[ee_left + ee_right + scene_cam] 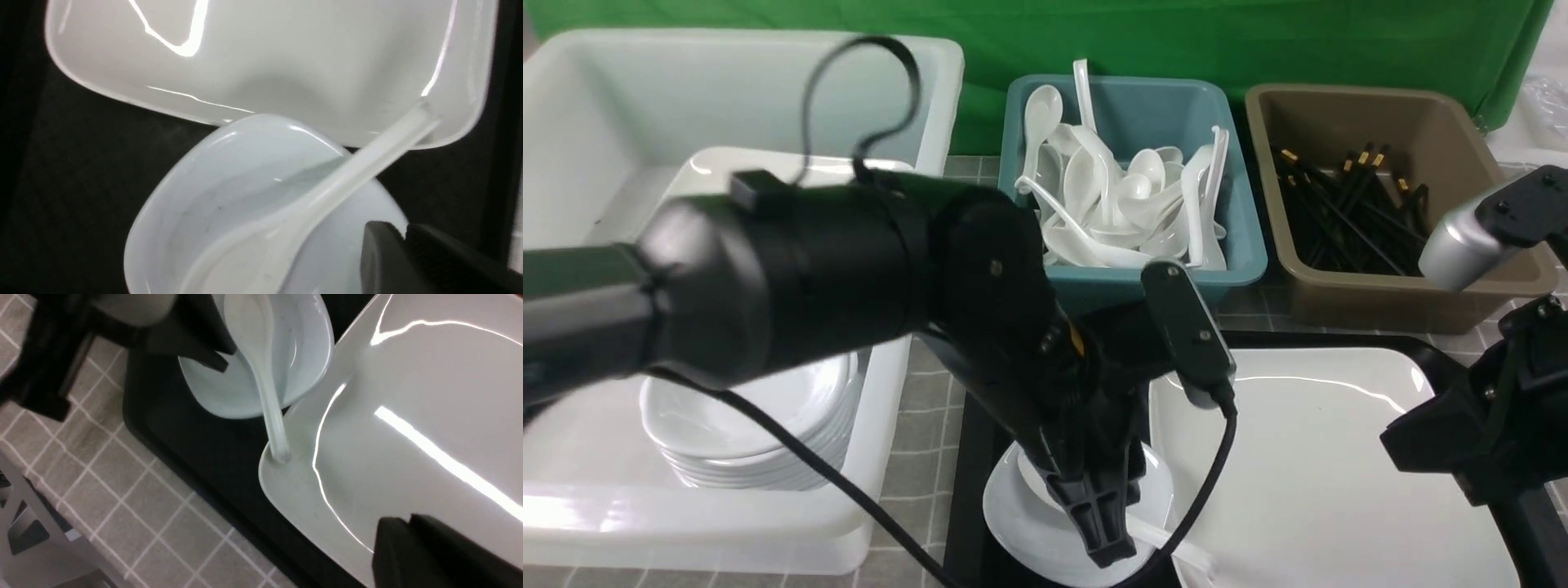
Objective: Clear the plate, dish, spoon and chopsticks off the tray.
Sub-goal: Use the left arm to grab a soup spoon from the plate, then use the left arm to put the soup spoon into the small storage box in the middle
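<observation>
Over the near-left dish (1021, 523), left gripper (1107, 555) pointing steeply down, jaws together beside the spoon (327, 192), right gripper (408, 522) closed above the plate (1323, 457).

The spoon (310, 196) lies in the dish (204, 196) (handle tip on the plate (286, 53) rim).

Over dish (1021, 518): my left pincer (1107, 551) and arm fill the room above | Between dish and plate (1323, 474): no gap, they touch, spoon (327, 192) handle lies across onto plate rim | Free: bare tray (196, 445) strip beside dish, bare plate middle wide open | Past tray: teal tub (1250, 245) and brown tub (1364, 306) stand close
</observation>
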`<state>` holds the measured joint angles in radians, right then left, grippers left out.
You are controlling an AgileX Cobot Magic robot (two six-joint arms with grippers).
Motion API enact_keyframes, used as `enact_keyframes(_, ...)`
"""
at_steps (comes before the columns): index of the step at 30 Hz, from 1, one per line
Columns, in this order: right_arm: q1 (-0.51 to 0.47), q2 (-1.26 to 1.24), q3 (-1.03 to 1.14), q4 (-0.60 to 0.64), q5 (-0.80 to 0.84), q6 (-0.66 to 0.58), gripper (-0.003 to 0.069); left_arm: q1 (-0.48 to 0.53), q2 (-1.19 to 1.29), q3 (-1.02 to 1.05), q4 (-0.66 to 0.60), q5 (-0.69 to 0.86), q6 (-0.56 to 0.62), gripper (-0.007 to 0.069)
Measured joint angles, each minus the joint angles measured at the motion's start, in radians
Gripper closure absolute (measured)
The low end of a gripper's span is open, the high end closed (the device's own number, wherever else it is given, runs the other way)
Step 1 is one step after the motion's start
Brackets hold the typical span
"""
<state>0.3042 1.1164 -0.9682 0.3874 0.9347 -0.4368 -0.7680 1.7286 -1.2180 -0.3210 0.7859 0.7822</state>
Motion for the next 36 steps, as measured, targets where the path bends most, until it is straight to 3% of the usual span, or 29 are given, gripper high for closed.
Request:
enact_keyframes(10, 0.0, 0.0, 0.0, 0.0, -0.003, 0.002, 0.0571, 0.0, 0.149, 0.0, 0.023, -0.102, 0.088, 0.0094)
enact_keyframes(14, 0.0, 0.0, 0.0, 0.0, -0.003, 0.002, 0.0568, 0.0, 0.171, 0.0, 0.061, -0.122, 0.089, 0.0064)
enact_keyframes(17, 0.0, 0.0, 0.0, 0.0, -0.003, 0.002, 0.0568, 0.0, 0.185, 0.0, 0.081, -0.144, 0.084, 0.0067)
enact_keyframes(20, 0.0, 0.0, 0.0, 0.0, -0.003, 0.006, 0.0568, 0.0, 0.191, 0.0, 0.086, -0.145, 0.083, 0.0117)
enact_keyframes(23, 0.0, 0.0, 0.001, 0.0, -0.003, 0.006, 0.0568, 0.0, 0.19, 0.0, 0.086, -0.143, 0.073, 0.0243)
enact_keyframes(24, 0.0, 0.0, 0.001, 0.0, -0.003, 0.006, 0.0568, 0.0, 0.187, 0.0, 0.086, -0.14, 0.056, 0.0322)
enact_keyframes(25, 0.0, 0.0, 0.001, 0.0, -0.003, 0.006, 0.0568, 0.0, 0.186, 0.0, 0.086, -0.14, 0.053, 0.0336)
enact_keyframes(26, 0.0, 0.0, 0.002, 0.0, -0.004, 0.007, 0.0568, 0.0, 0.176, 0.0, 0.087, -0.139, 0.03, 0.0426)
enact_keyframes(36, 0.0, 0.0, 0.004, 0.0, -0.052, 0.074, 0.0568, 0.036, 0.017, -0.112, 0.109, -0.141, -0.238, 0.0438)
